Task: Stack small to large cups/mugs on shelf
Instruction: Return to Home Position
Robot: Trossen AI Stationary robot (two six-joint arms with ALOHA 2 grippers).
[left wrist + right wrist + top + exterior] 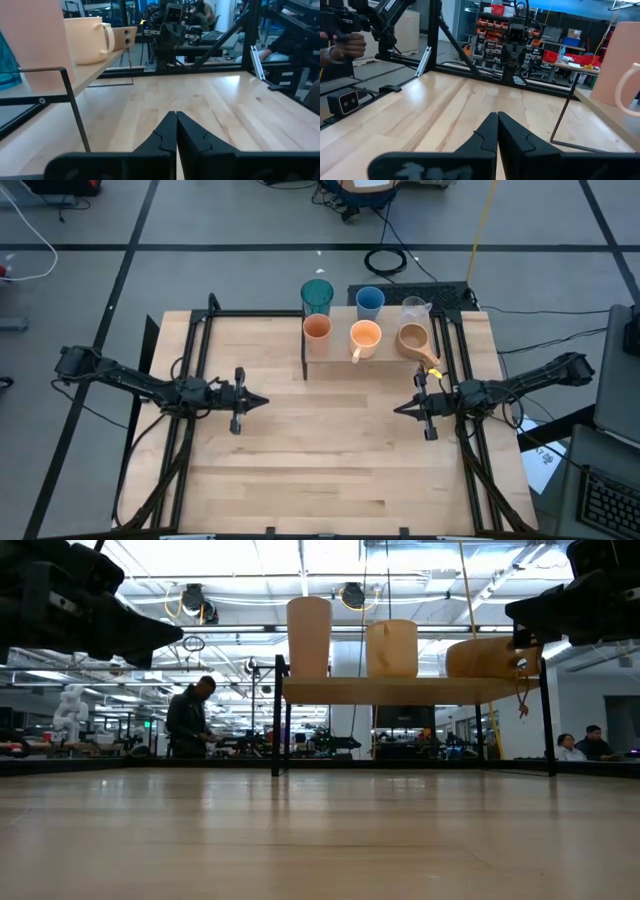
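In the low view, the orange cup, orange mug and wooden mug hide the back row. The teal tumbler is cut by the left wrist view's edge.

There were six drinking vessels: one teal tumbler, one blue cup, one clear handled cup, one orange cup, one orange handled mug and one wooden mug. There was one shelf and one bench. Two arms each carried one tool: the left tool and the right tool. The room beyond held three people: one standing person and two seated persons.
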